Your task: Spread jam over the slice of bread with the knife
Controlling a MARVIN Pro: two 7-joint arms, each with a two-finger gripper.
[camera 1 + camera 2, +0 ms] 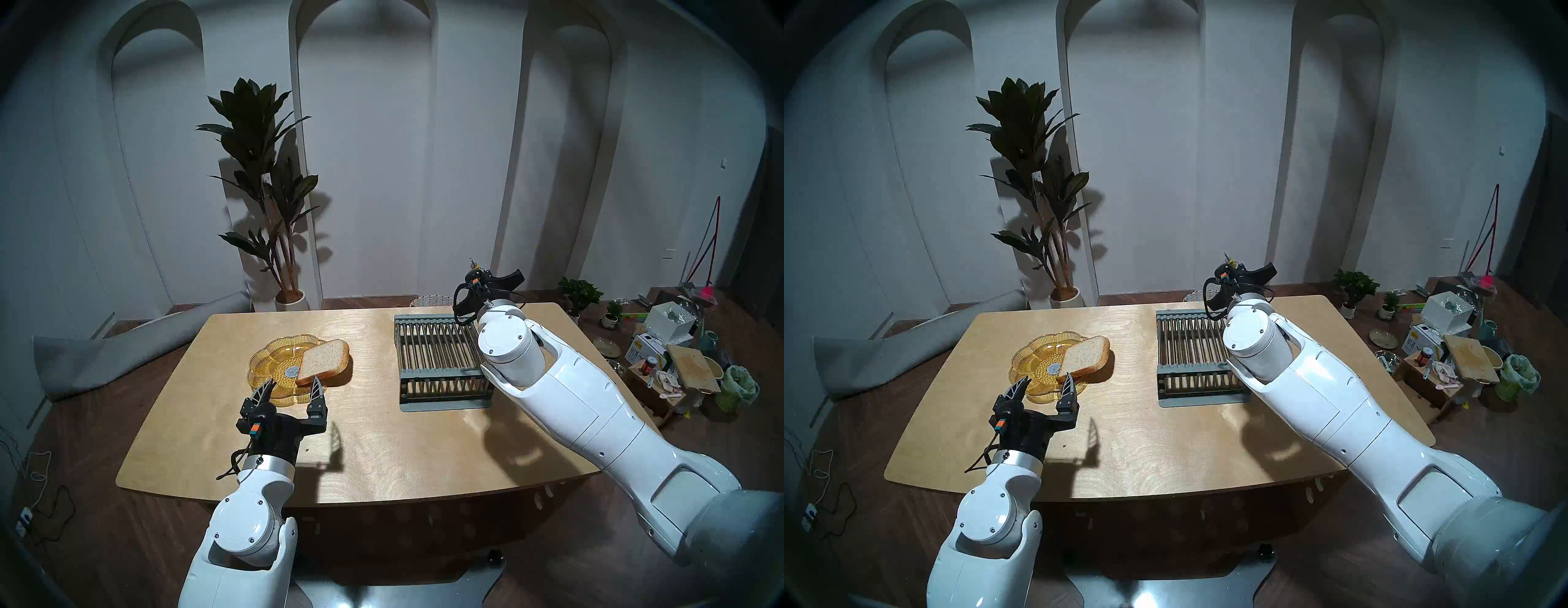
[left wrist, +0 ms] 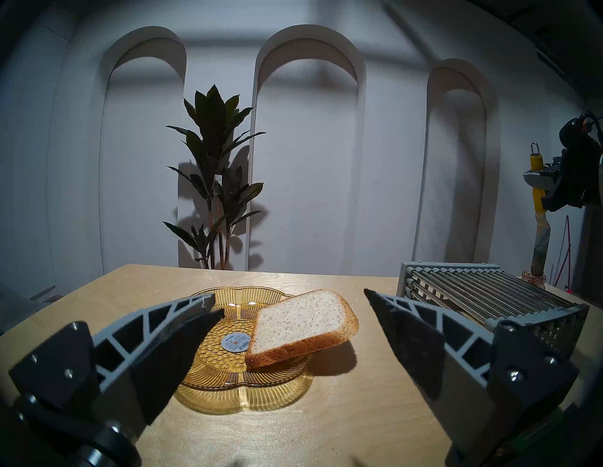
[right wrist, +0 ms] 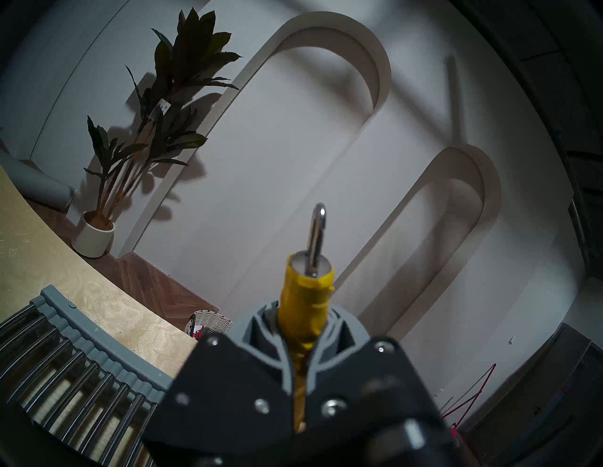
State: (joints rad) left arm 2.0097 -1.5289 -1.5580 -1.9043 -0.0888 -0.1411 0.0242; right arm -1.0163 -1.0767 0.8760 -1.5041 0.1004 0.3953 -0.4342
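Note:
The slice of bread (image 1: 323, 362) lies tilted on the right rim of an amber glass plate (image 1: 271, 361), one end overhanging the table. It also shows in the left wrist view (image 2: 303, 321). My left gripper (image 1: 292, 384) is open and empty, low at the plate's near edge, a finger on each side of the bread's near corner. My right gripper (image 1: 478, 282) is shut on the knife (image 3: 306, 293), whose yellow handle stands upright with the ring on top. In the left wrist view the grey blade (image 2: 541, 241) points down into the small glass jam jar (image 2: 533, 278) behind the rack.
A grey dish rack (image 1: 437, 361) with metal rods stands on the wooden table (image 1: 382, 446) between the plate and my right arm. A potted plant (image 1: 271, 191) stands behind the table. Boxes, a board and small pots (image 1: 679, 361) crowd the floor at the right.

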